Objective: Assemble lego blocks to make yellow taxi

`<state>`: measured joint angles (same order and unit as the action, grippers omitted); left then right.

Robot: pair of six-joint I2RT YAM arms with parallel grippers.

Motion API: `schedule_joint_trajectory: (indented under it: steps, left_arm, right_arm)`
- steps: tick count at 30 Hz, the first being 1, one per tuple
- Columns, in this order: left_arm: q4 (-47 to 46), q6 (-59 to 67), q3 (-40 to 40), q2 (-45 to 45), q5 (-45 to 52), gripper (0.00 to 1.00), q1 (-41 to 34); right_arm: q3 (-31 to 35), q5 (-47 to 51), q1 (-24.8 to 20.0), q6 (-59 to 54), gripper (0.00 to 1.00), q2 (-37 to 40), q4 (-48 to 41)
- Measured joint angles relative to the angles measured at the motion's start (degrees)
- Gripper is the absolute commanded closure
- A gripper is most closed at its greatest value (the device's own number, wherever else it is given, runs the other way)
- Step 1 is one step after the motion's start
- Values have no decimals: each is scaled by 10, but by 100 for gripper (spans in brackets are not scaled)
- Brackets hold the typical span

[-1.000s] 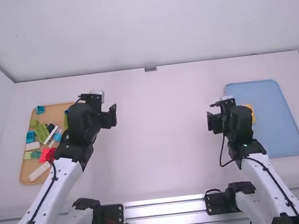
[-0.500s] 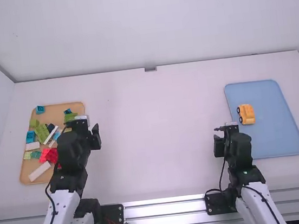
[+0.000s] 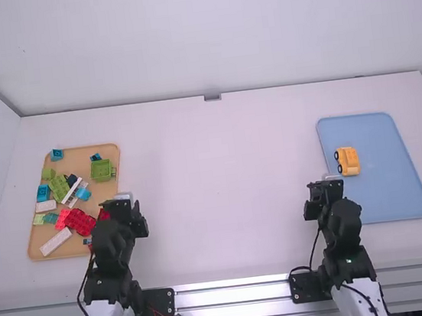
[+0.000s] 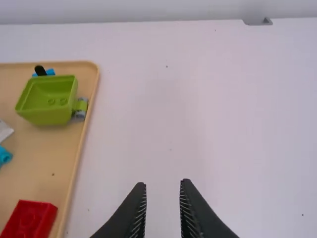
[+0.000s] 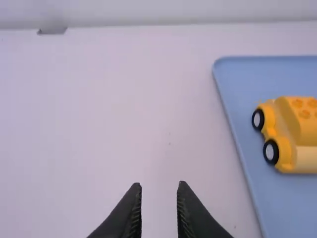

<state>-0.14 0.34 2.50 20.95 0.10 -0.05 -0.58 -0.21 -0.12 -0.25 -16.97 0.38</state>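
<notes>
The yellow taxi, black wheels along one side, lies on the blue tray; the right wrist view shows the taxi on its side near the tray's edge. My right gripper is left of that tray, close to the table's front, and its fingers are nearly closed and bare in the right wrist view. At the wooden tray's lower right edge is my left gripper; seen from its wrist, the gripper is nearly closed with nothing between its fingers.
On the wooden tray at the left lie several loose blocks, among them a green box-shaped piece, red blocks and a white bar. White walls stand behind and left of the table.
Both arms have drawn back toward their bases, the left gripper from beyond the wooden tray's right side. The taxi, partly hidden by the right arm a second ago, now shows whole.
</notes>
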Motion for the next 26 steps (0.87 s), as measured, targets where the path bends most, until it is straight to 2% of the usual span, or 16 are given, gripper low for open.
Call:
schedule_joint_trajectory:
  steps: [8,20,26]
  left_arm:
    - [4,0,-19,-77,0,100,0]
    - [4,-2,-19,-165,0,100,0]
    - [4,-4,-19,-195,0,100,0]
  right_arm:
    - [0,0,0,1,100,71,0]
    - [0,0,0,0,100,151,0]
    - [0,1,0,-1,100,165,0]
